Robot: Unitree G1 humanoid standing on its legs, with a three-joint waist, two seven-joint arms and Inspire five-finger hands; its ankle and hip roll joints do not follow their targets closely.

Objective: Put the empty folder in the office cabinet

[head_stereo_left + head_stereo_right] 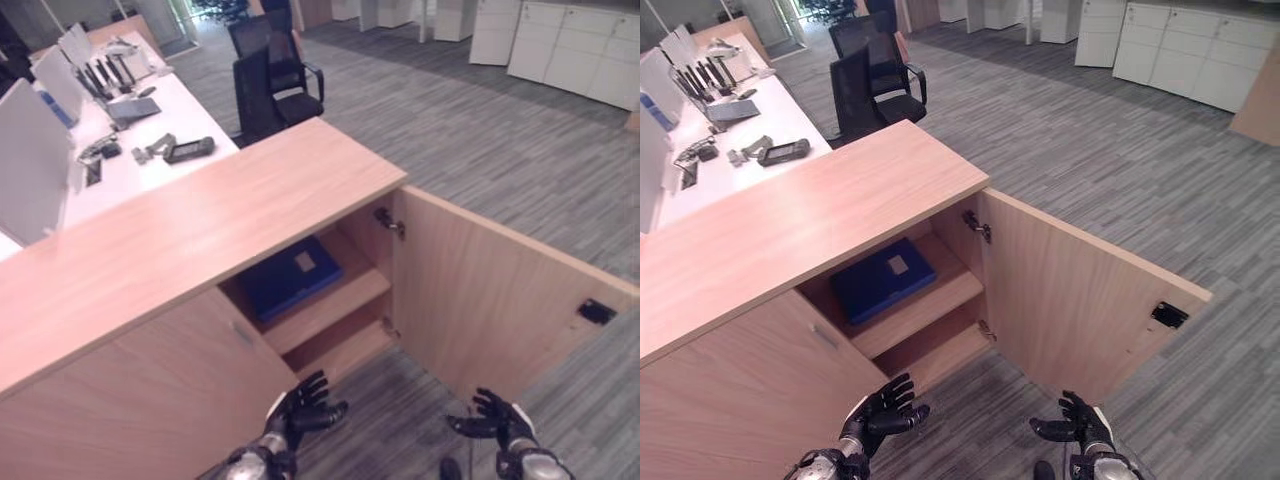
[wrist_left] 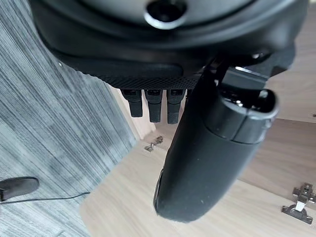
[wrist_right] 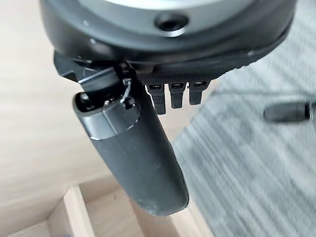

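A blue folder (image 1: 292, 276) with a white label lies flat on the upper shelf inside the wooden office cabinet (image 1: 180, 250). The cabinet's right door (image 1: 490, 300) stands wide open; the left door is closed. My left hand (image 1: 305, 408) hovers low in front of the cabinet's opening, fingers straight and spread, holding nothing. My right hand (image 1: 497, 420) is low in front of the open door, fingers relaxed and empty. Each wrist view shows straight fingers (image 2: 154, 104) and a thumb (image 3: 140, 158) with nothing between them.
A white desk (image 1: 120, 150) with monitors, a keyboard and small devices stands behind the cabinet. A black office chair (image 1: 272, 85) is at the cabinet's far end. White cabinets (image 1: 570, 45) line the far wall. Grey carpet lies to the right.
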